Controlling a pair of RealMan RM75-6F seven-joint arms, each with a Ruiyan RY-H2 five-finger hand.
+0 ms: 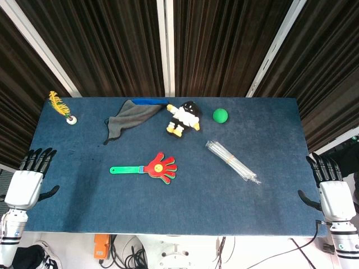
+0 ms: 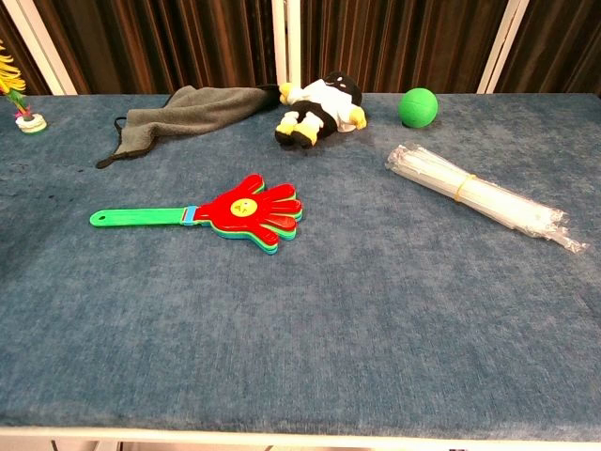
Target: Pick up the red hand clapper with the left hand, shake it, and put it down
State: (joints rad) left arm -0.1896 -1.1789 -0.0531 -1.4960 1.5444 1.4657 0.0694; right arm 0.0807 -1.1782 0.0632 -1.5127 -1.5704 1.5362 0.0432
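The red hand clapper [image 1: 160, 167] lies flat near the middle of the blue table [image 1: 84, 196], its green handle [image 1: 127, 170] pointing left. The chest view shows the same clapper [image 2: 254, 211] with a yellow smiley on its red palm and the handle [image 2: 141, 217] stretching left. My left hand [image 1: 29, 177] hangs open off the table's left edge, well apart from the clapper, fingers spread upward. At the table's right edge my right hand [image 1: 331, 188] is open too. Neither hand appears in the chest view.
A grey cloth [image 1: 130, 117] lies at the back, a plush penguin toy [image 1: 184, 118] and a green ball [image 1: 220, 115] to its right. A clear bundle of straws [image 1: 231, 161] sits right of the clapper. A feathered shuttlecock [image 1: 63, 109] stands at the far left corner.
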